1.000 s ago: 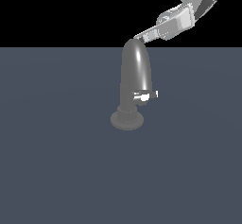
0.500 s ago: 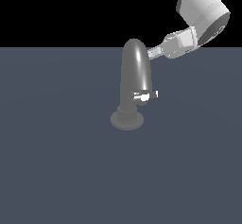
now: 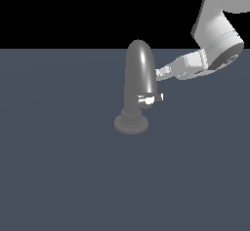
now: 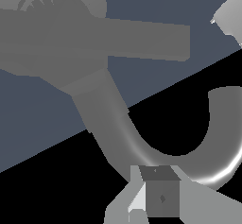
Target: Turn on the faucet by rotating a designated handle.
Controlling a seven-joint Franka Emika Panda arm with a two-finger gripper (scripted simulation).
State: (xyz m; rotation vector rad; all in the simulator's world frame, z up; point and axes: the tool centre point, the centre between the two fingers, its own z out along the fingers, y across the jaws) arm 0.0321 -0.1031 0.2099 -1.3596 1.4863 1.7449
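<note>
Standing near the middle of the dark grey worktop (image 3: 58,176), the faucet (image 3: 139,79) rose from a round ribbed base flange (image 3: 131,123) into a thick, dull grey arched spout. The handle (image 3: 152,98), a short bright silver-white lever, stuck out sideways from the lower stem toward the exterior view's right, just above the flange. The arm (image 3: 217,40) reached in from the exterior view's upper right, and its gripper (image 3: 161,72) sat just beside the spout on that same side, higher than the handle and apart from it. Whether the gripper tip touched the spout could not be judged from that view. In the wrist view, the spout (image 4: 142,142) curved close in front of the camera, with the ribbed flange (image 4: 56,1) farther off on the worktop. The gripper (image 4: 153,197) showed only as pale finger parts and a darker block at the edge of that view, pressed close to the spout's curve. Whether its fingers were apart or together could not be told from either view, and nothing was visibly held between them.
</note>
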